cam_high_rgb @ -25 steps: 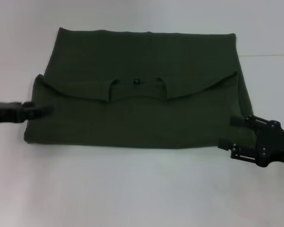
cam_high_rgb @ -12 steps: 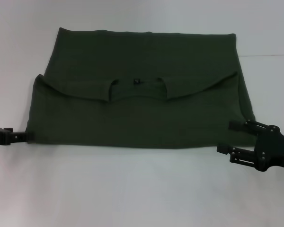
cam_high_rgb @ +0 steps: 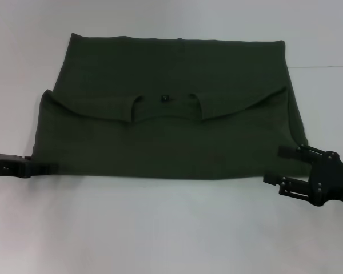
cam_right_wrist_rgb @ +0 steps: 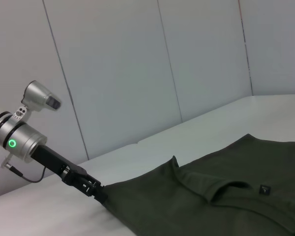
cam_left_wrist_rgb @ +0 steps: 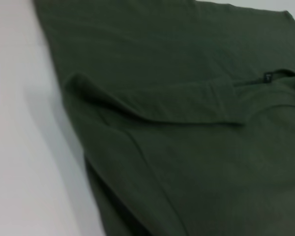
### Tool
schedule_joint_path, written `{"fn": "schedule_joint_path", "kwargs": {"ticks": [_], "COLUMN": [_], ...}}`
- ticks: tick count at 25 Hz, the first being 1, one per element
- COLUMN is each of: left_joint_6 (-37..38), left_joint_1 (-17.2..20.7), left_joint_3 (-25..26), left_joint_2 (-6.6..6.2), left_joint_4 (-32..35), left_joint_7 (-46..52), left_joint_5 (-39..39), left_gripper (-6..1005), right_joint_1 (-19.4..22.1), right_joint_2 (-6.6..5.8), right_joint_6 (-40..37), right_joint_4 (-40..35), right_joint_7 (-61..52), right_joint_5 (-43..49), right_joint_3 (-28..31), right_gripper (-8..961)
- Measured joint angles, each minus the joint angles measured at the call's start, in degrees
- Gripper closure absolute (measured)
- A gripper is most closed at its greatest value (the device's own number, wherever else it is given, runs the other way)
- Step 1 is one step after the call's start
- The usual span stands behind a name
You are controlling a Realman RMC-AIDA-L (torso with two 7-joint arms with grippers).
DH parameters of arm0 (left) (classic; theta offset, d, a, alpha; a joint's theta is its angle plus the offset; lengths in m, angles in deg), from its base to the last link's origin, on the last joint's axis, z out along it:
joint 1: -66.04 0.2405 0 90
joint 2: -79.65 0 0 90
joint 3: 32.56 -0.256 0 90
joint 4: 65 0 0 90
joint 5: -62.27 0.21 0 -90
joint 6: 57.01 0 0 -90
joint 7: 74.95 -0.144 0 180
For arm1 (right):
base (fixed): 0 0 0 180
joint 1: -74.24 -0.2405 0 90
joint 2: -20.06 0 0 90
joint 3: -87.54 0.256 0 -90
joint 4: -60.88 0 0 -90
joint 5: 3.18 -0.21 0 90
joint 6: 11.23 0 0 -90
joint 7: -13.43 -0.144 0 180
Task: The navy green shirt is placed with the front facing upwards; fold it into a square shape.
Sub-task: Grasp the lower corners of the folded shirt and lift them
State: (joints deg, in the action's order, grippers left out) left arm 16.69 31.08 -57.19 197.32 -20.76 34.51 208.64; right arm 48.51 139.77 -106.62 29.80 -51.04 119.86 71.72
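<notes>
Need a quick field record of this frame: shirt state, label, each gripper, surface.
shirt: partly folded, plain green side up, no print showing
neck label: visible at collar, near centre
left gripper: at shirt's near left corner, touching the edge
right gripper: open, at shirt's near right corner, one finger over the cloth
table: white, shirt lying flat on it

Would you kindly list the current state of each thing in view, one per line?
navy green shirt: lying flat on the table, partly folded, neck label showing, no lettering visible.
left gripper: low at the shirt's near left corner, tips at the fabric edge.
right gripper: open, beside the shirt's near right corner, holding nothing.
table: white, bearing the shirt.
</notes>
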Motion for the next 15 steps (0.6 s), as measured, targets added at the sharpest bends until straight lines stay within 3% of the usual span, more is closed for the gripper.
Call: {"fn": "schedule_joint_path", "kwargs": {"ticks": [11, 15], "left_joint_6": [-0.7, -1.6], "left_joint_1": [-0.9, -0.9], "left_joint_3": [-0.9, -1.0], "left_joint_2": [0.08, 0.2], "left_joint_4": [-0.2, -0.4], "left_joint_7": [-2.3, -2.9], "left_joint_5": [-1.3, -1.5], "left_gripper": [438, 598], "right_joint_1": [2.1, 3.7], "right_joint_2": [-0.2, -0.91], "right_joint_6": [0.8, 0.9], "right_joint_4": [-0.5, -0.8], "right_joint_7": [-1.1, -2.6], "right_joint_5": [-0.1, -0.1], "right_joint_3": [2.0, 5.2], "right_gripper": [127, 127]}}
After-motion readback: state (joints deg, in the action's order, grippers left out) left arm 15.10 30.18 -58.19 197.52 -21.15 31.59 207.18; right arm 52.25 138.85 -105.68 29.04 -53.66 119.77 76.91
